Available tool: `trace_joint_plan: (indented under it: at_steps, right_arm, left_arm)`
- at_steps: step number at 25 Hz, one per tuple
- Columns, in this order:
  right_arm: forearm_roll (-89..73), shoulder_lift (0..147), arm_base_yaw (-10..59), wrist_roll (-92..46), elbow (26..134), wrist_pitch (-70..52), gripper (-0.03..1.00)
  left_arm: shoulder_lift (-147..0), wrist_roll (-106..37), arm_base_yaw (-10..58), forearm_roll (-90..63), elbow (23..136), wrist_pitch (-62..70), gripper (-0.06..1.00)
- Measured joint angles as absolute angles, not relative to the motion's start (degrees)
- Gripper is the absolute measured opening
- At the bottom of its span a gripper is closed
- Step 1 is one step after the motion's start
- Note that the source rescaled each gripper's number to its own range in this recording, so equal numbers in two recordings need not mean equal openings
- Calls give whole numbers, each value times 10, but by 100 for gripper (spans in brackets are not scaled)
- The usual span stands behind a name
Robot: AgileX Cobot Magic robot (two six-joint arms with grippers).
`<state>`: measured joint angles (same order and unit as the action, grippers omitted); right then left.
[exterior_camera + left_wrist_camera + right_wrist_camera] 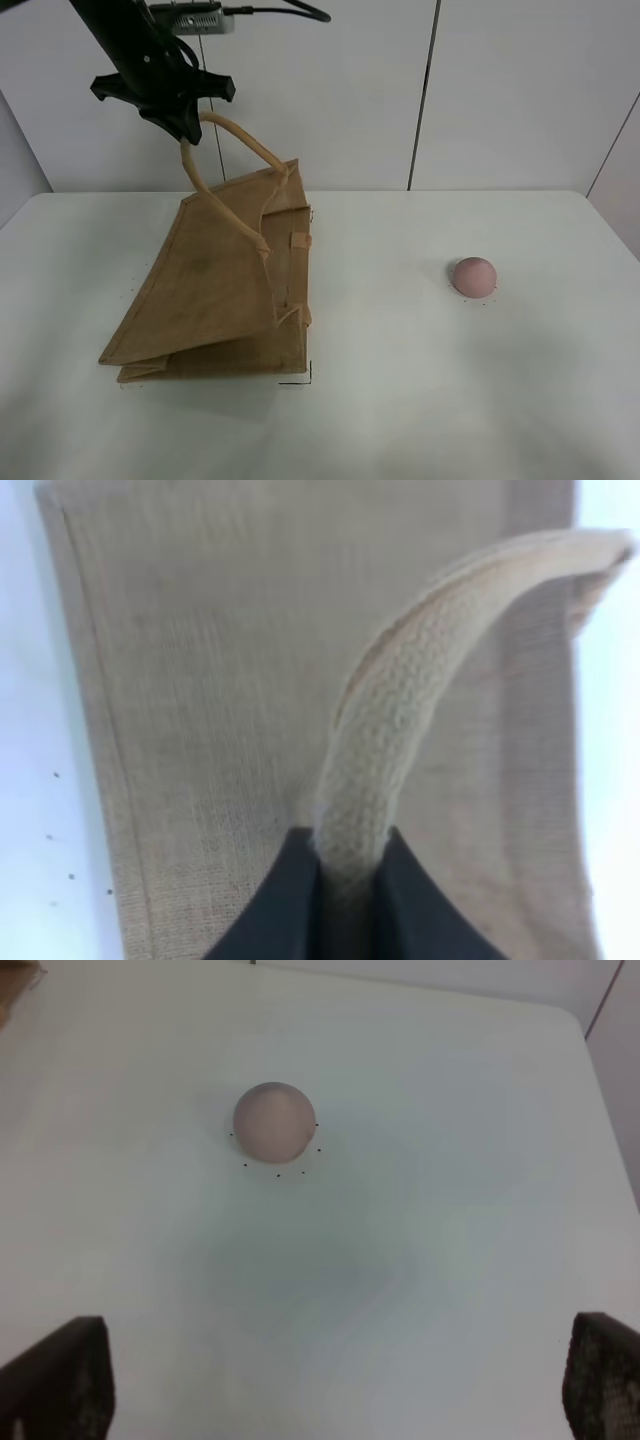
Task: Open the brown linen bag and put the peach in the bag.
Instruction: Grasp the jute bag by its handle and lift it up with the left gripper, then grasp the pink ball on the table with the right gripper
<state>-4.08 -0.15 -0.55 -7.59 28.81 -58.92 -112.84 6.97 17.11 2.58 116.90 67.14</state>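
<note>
The brown linen bag lies on the white table at the left, its upper side lifted by one beige handle. My left gripper is shut on that handle, high above the table; the left wrist view shows the handle pinched between the black fingers with the bag cloth below. The pink peach sits on the table at the right. In the right wrist view the peach lies ahead of my open right gripper, well apart from it.
White wall panels stand behind the table. Small black marks sit on the table by the bag's corner and around the peach. A corner of the bag shows at the right wrist view's edge.
</note>
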Motion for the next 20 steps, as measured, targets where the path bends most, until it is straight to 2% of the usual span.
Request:
trace_joint_plan:
  at_steps: [12, 20]
  right_arm:
    - [-44, 13, -6, -74, 290, -579, 100]
    - [-80, 245, -6, -74, 328, -547, 100]
  left_arm:
    - [-1068, 56, 171, 28, 1169, 672, 0]
    - [-1049, 55, 171, 29, 1169, 672, 0]
